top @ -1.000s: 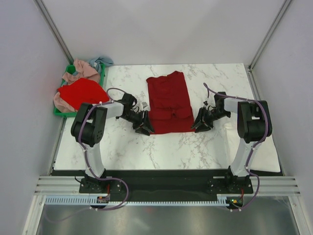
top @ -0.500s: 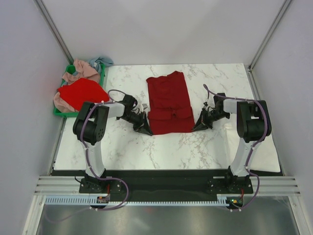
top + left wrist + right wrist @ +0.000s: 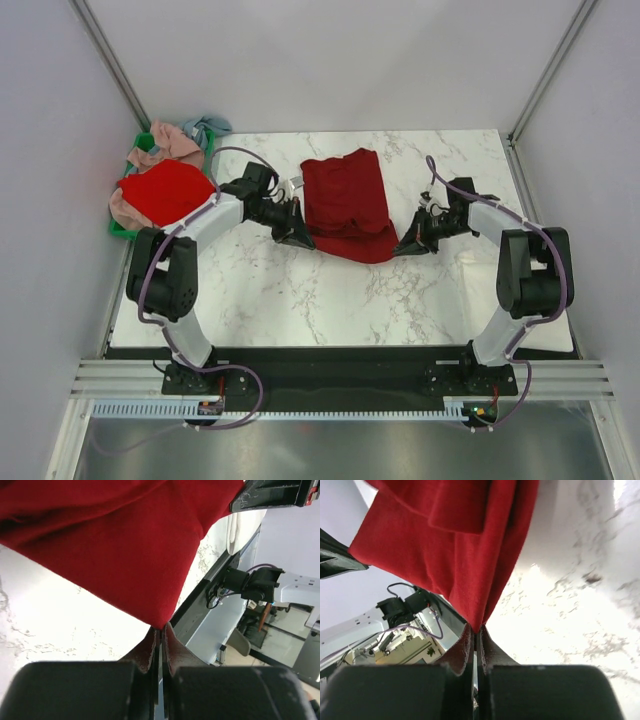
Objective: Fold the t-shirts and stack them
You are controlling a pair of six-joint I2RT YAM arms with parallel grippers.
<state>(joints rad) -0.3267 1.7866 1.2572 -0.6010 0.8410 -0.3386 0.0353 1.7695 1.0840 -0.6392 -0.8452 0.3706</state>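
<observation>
A dark crimson t-shirt [image 3: 346, 203] lies folded lengthwise in the middle of the marble table, its near hem lifted off the surface. My left gripper [image 3: 303, 241] is shut on the hem's near left corner; in the left wrist view the cloth [image 3: 125, 545] runs into the shut gripper [image 3: 159, 628]. My right gripper [image 3: 401, 247] is shut on the near right corner, with the crimson cloth [image 3: 465, 555] pinched at the gripper [image 3: 476, 630]. More t-shirts, bright red [image 3: 165, 192], dusty pink [image 3: 170, 142] and light blue [image 3: 205, 127], are heaped at the far left.
A green crate [image 3: 119, 229] holds the heap of shirts at the table's left edge. A white cloth [image 3: 545, 310] lies by the right arm's base. Metal frame posts rise at the far corners.
Both grippers closed on the near corners of the crimson shirt and lifted them up and away from me, so the near hem now hangs above the table.
</observation>
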